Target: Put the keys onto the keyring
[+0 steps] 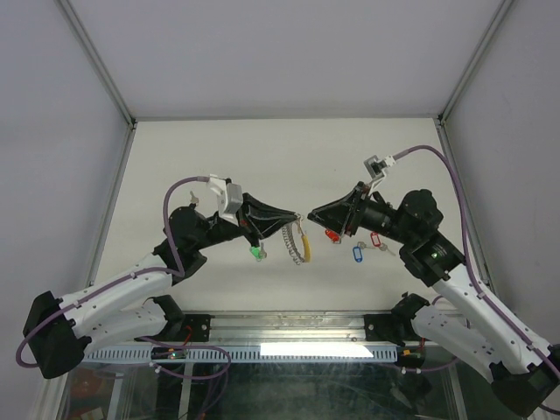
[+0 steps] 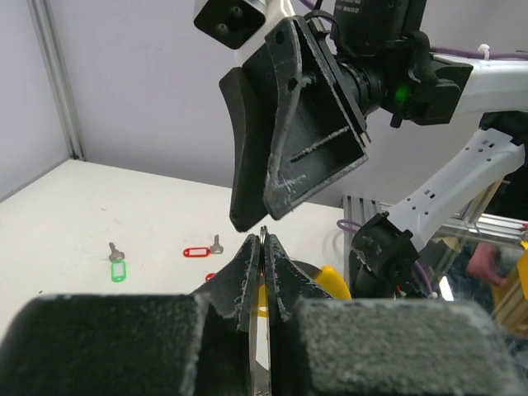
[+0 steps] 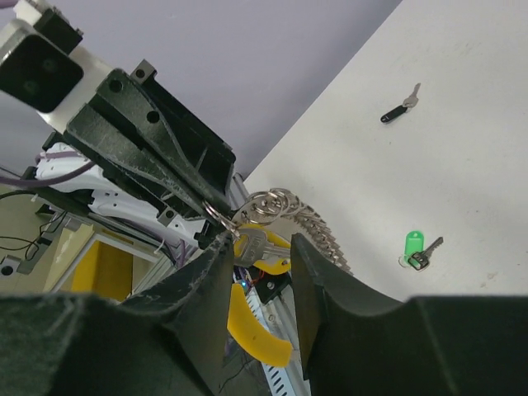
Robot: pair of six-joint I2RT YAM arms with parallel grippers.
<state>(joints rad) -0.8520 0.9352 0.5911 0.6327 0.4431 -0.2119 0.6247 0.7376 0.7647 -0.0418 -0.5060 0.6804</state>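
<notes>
My left gripper is shut on a thin metal ring of the keyring, held above the table; its silvery coil and yellow segment hang below. In the left wrist view the ring shows edge-on between the shut fingers. My right gripper is open, tip to tip with the left one. In the right wrist view a silver key with a yellow tag hangs from the rings between my open right fingers, beside the coil. A green-tagged key lies on the table below the left gripper.
A red-tagged key, a blue-tagged key and another red-tagged key lie on the table under the right arm. A black-tagged key lies farther off. Grey walls close in the table on three sides.
</notes>
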